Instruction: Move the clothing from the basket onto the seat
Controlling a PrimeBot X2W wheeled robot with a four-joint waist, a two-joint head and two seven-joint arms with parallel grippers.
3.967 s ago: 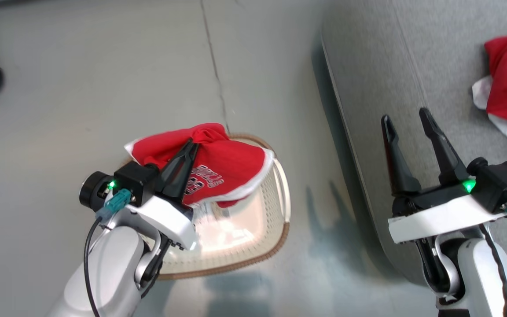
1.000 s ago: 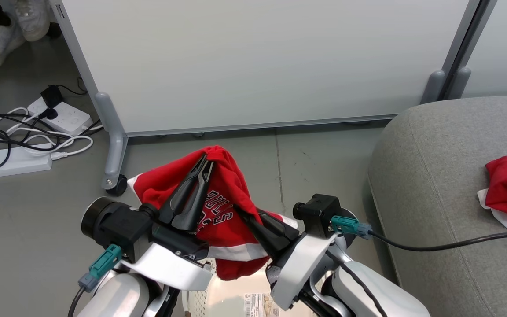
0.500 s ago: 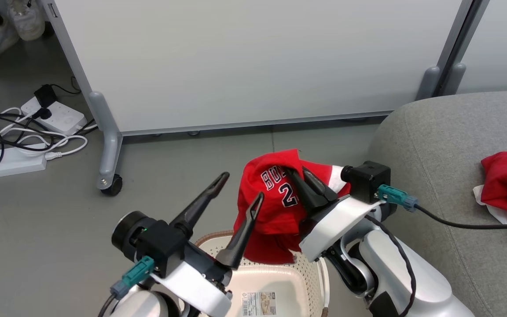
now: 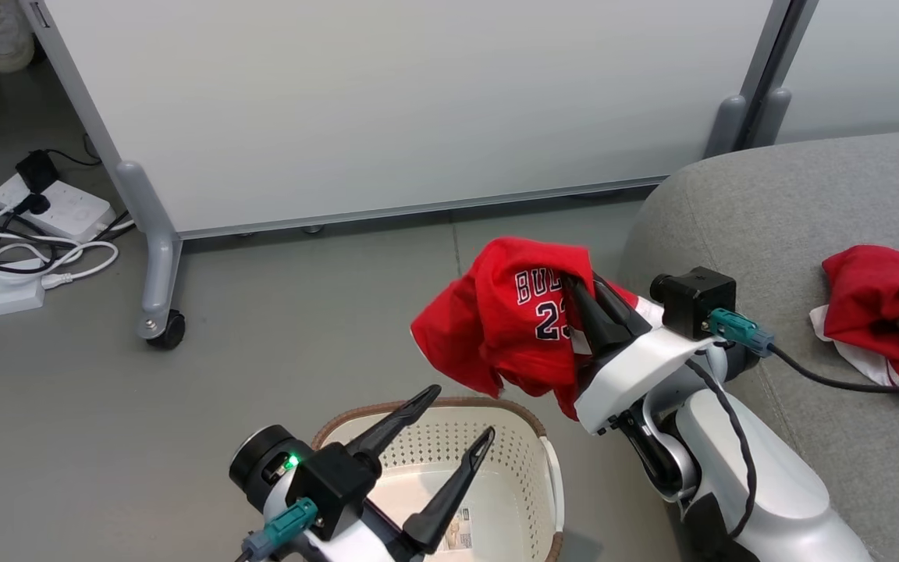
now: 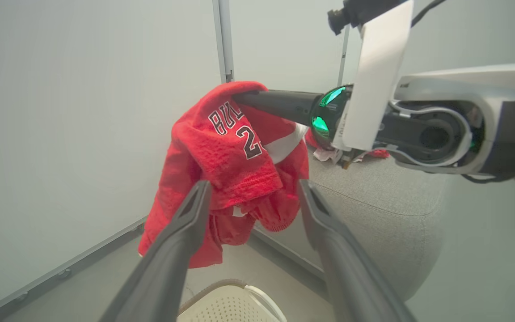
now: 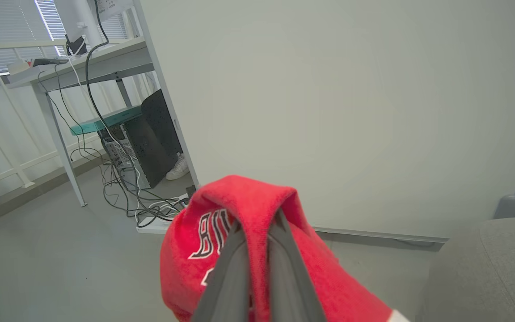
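The red "BULLS 23" jersey hangs in the air between the basket and the sofa, pinched by my right gripper, which is shut on its bunched top. The same jersey dangles in the left wrist view, and the jersey drapes over my right fingers in the right wrist view. My left gripper stands open and empty above the white basket, whose floor shows a barcode sticker. The second red garment lies on the grey seat at the right.
A white partition panel on grey wheeled feet stands behind the basket. Power strips and tangled cables lie on the floor at the left. A desk with cables and a computer tower stands further off.
The jersey passed from my left gripper to my right. The left gripper opened and rose over the basket. The right gripper carried the jersey up and rightward toward the seat. The camera shifted.
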